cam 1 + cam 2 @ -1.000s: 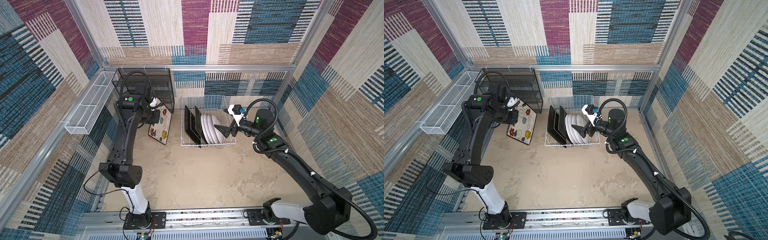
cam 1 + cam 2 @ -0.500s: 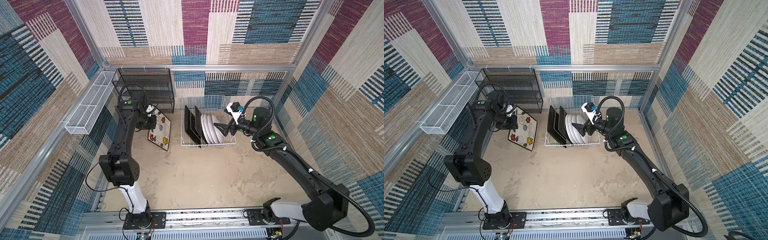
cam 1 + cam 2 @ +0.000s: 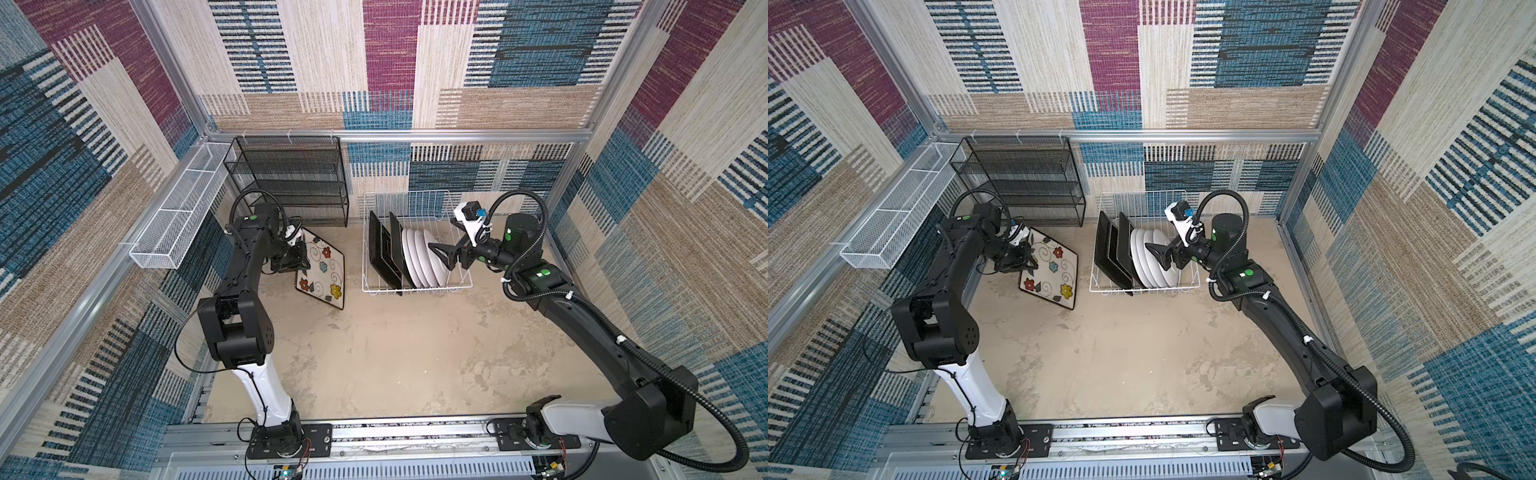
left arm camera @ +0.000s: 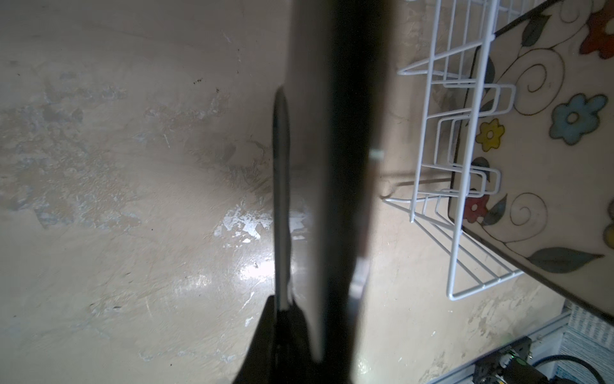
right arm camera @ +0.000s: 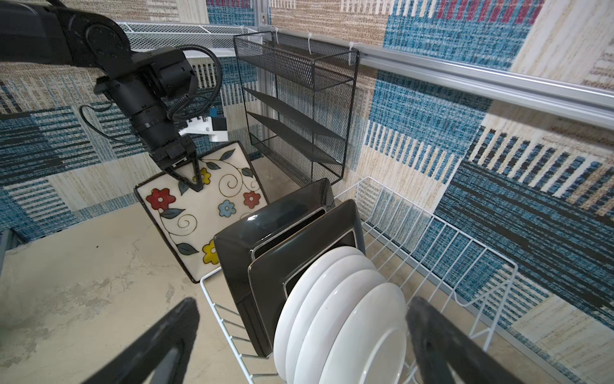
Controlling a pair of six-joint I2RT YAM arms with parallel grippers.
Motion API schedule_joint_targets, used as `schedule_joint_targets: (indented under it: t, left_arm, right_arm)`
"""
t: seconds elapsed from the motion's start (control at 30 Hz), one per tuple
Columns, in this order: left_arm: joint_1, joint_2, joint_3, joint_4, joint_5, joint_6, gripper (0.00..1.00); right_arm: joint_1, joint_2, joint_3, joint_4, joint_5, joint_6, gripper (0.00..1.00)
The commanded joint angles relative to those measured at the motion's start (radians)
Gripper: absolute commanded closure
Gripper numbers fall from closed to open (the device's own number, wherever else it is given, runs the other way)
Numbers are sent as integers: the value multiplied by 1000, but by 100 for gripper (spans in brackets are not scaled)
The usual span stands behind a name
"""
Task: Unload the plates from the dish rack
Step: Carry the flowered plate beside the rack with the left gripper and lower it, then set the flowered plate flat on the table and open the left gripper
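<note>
Patchwork carpet walls (image 3: 390, 62) all round, mottled beige desk (image 3: 395, 353) below. On the left, pinching the flowered square plate (image 3: 322, 268) by one rim: left fingers (image 5: 194, 181) clamped on it, tilted, out of the dish rack (image 3: 415, 195) and just beside it. On the right, hovering empty: right fingers (image 5: 166, 339) spread wide, lined up on the round white plates (image 5: 342, 319) standing in the rack, black-backed square plates (image 5: 282, 239) slotted behind them. Trouble spots, at a guess: thin one-edge pinch, so could swing or slide out and chip a corner on the desk. Tightly packed round plates, so could grab two at once, snag a wire, or drag the light-looking rack along. Low corner of the held plate on the desk or just above it? Hard to tell. Left wrist view blocked only down the middle by a blurred dark edge. Round plates showing plain white sides only.
</note>
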Motion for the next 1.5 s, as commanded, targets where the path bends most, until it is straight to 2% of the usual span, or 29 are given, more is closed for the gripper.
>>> schedule_joint_targets:
  t: [0.0,0.23,0.47,1.13,1.4,1.47]
  left_arm:
    - [12,22,-3,58,107,13,100]
    - [39,87,-1,65,145,58,100]
    - [77,147,12,64,173,89,100]
    - [139,309,63,32,175,129,100]
    - [140,332,95,25,132,92,100]
    - [140,339,96,25,114,75,97]
  right_arm:
    - [0,-4,-6,71,-58,59,0]
    - [0,-14,-41,115,-55,64,0]
    - [4,1,-61,88,-147,-3,0]
    - [37,34,-33,15,-118,-73,0]
    - [45,45,-19,13,-114,-71,0]
    - [46,45,-18,15,-114,-71,0]
